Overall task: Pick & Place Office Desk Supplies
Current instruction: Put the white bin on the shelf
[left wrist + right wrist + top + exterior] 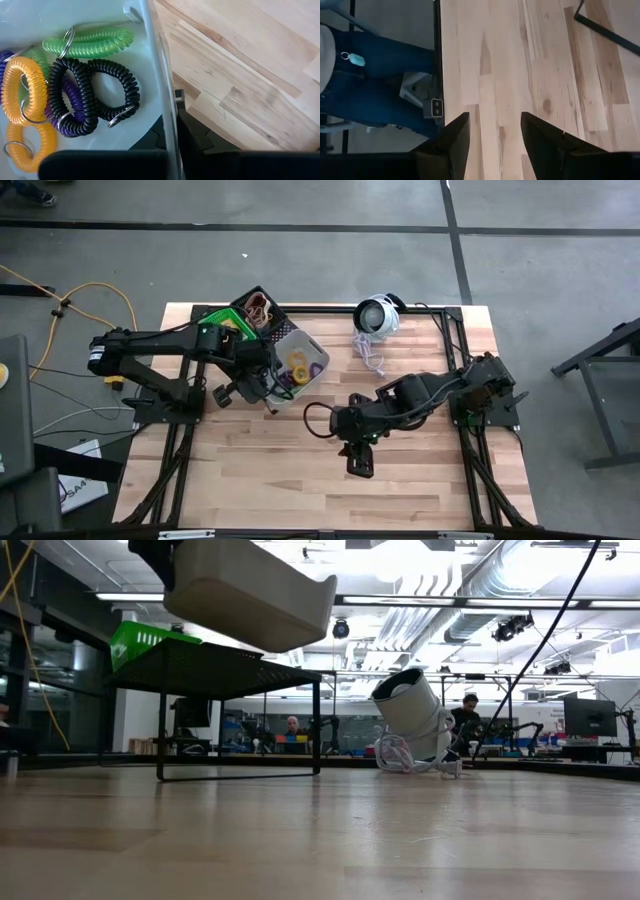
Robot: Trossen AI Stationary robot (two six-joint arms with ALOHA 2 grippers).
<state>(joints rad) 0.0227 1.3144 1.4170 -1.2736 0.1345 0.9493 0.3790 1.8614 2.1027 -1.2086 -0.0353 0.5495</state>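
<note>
We see the left gripper (268,385) near the middle of the table's (420,480) left half, its jaws pressed together on the wall of a grey bin (310,380). In the low view that bin (250,590) hangs clear of the tabletop, tilted, above the height of the black mesh rack (235,665) behind it. The left wrist view looks down into the bin (145,50), where coiled loops lie in a heap: a green loop (90,42) toward the far side, an orange loop (22,87) and a second orange one (27,142) beside it, two black loops (112,90) overlapping in the middle, and a purple loop (67,107) partly under the black ones. Each loop carries a small metal ring.

From above, a green bin (222,320) and a black bin (262,308) sit on the rack toward the table's far left corner, just behind the lifted grey bin. The black bin holds some small loops, though we cannot tell their colours well.

The right gripper (358,460) waits high over bare wood near the middle of the table, toward the near edge, with its jaws apart and nothing between them; its wrist view shows the two dark fingers (452,140) spread over the planks.

A round white-and-black device (378,315) with a cord rests by the far edge.
</note>
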